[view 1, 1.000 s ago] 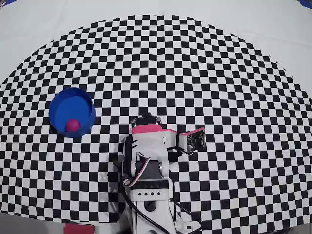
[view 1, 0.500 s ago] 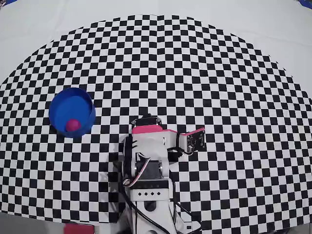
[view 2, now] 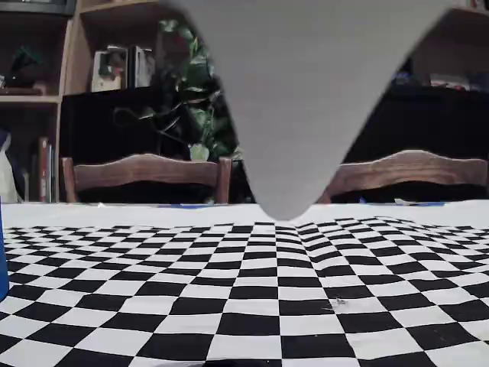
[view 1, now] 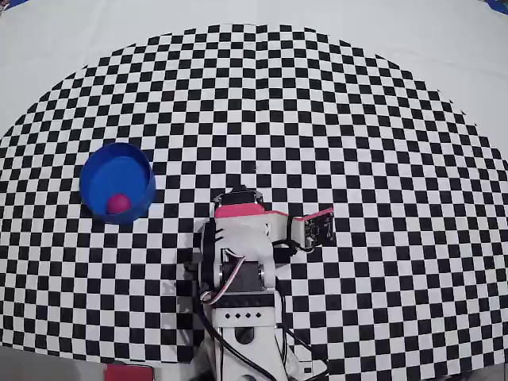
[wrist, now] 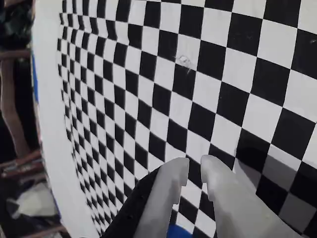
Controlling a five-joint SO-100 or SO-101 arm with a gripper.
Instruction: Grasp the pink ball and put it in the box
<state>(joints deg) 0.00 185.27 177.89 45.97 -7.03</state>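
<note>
In the overhead view the pink ball (view 1: 119, 203) lies inside the round blue box (view 1: 101, 171), against its near wall, at the left of the checkered mat. My folded arm (view 1: 238, 238) sits to the right of the box at the mat's near edge, well apart from it. In the wrist view my gripper (wrist: 194, 167) points forward and slightly down over the checkered mat, its two white fingers nearly together with only a thin slit and nothing between them. A sliver of blue (wrist: 174, 231) shows under the fingers at the bottom edge. The ball is out of the wrist view.
The checkered mat (view 1: 333, 119) covers most of the white table. In the fixed view a blurred grey shape (view 2: 294, 99) hangs from the top. Wooden chairs (view 2: 145, 172) and shelves stand behind the table.
</note>
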